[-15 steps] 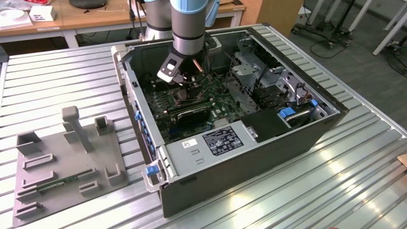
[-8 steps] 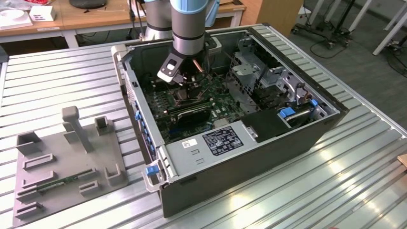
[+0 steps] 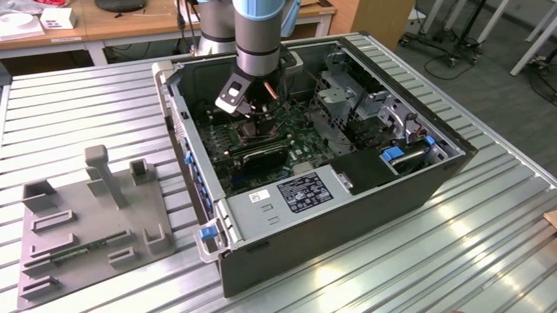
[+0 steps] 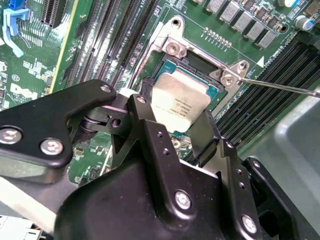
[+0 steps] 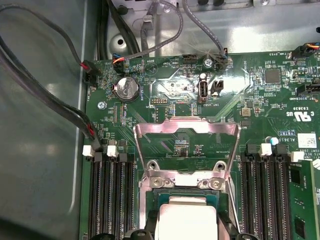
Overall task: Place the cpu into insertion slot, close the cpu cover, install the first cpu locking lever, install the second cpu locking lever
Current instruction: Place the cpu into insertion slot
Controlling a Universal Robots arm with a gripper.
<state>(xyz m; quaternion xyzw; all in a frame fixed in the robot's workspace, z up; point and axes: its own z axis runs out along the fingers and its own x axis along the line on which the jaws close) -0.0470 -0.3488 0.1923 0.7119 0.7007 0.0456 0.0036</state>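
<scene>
The cpu (image 4: pixel 180 102) is a pale silvery square chip that sits level over the insertion slot (image 4: pixel 197 62), a dark socket with a metal rim in the green board. My gripper (image 4: pixel 175 112) is shut on the cpu, one black finger on each of two opposite edges. In the first wrist view the cpu (image 5: pixel 186 222) lies over the socket (image 5: pixel 165 200), and the cpu cover (image 5: pixel 186 129), a silver frame with a large window, stands swung open, tilted up from the board beyond it. A thin metal locking lever (image 4: pixel 280 86) sticks out sideways from the socket corner. In the exterior view the gripper (image 3: pixel 252 117) is down inside the case.
Long black memory slots (image 4: pixel 115 40) flank the socket on both sides. Cables (image 5: pixel 60 95) run along the case wall. The open computer case (image 3: pixel 348 215) stands on a slatted metal table, with a grey fixture tray (image 3: pixel 87 222) at the exterior view's left.
</scene>
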